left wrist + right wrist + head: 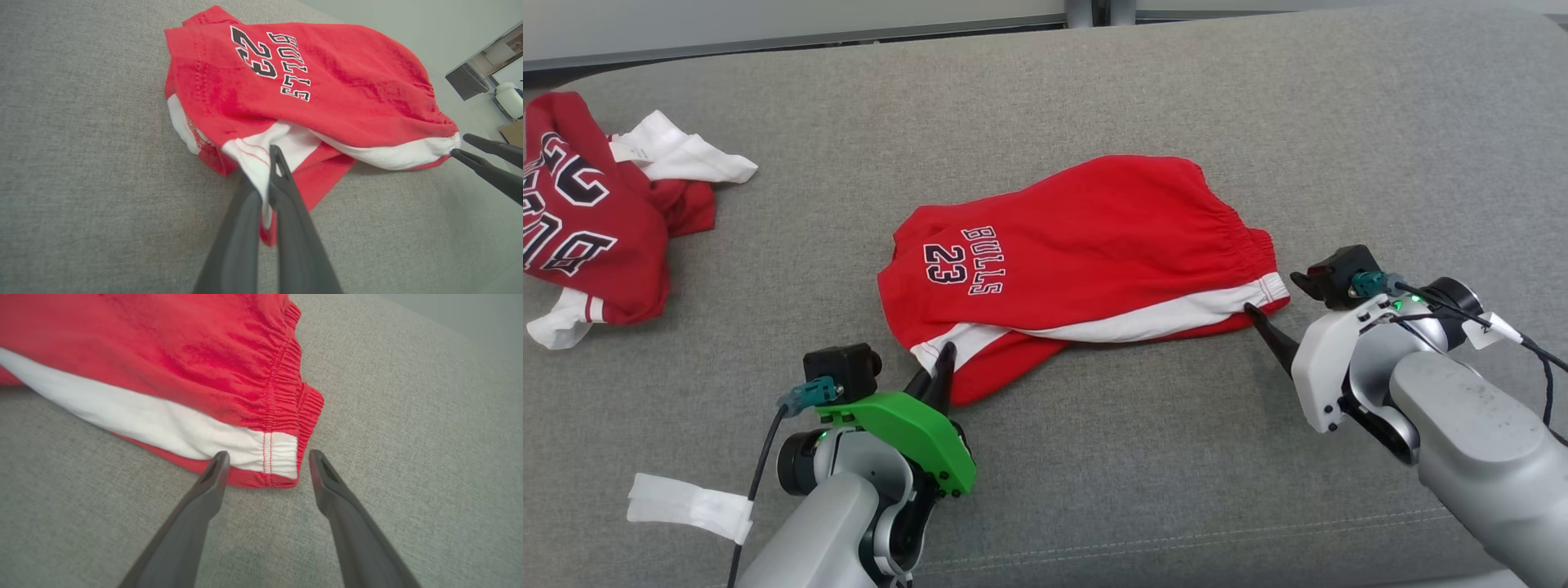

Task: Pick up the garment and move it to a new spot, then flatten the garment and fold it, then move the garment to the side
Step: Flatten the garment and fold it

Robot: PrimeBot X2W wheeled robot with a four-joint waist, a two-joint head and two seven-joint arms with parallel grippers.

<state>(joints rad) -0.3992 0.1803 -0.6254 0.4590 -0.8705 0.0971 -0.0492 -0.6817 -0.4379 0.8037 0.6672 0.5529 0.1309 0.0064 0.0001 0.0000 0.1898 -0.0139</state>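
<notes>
The garment (1086, 245) is a pair of red shorts with a white side stripe and "BULLS 23" print, lying rumpled mid-sofa. My left gripper (943, 359) is shut on the garment's white hem at the near leg corner; in the left wrist view the cloth (261, 163) is pinched between the fingers (286, 192). My right gripper (1270, 314) stands open at the waistband's near corner. In the right wrist view that corner (282, 457) lies between the spread fingers (214, 473), with nothing gripped. The left wrist view also catches the right gripper (470, 147) at the waistband.
A grey sofa cushion (1094, 98) carries everything. A second red jersey with white trim (596, 220) lies crumpled at the far left. The cushion's front seam (1176, 539) runs close to my arms. Beyond the sofa's back edge is pale floor (768, 24).
</notes>
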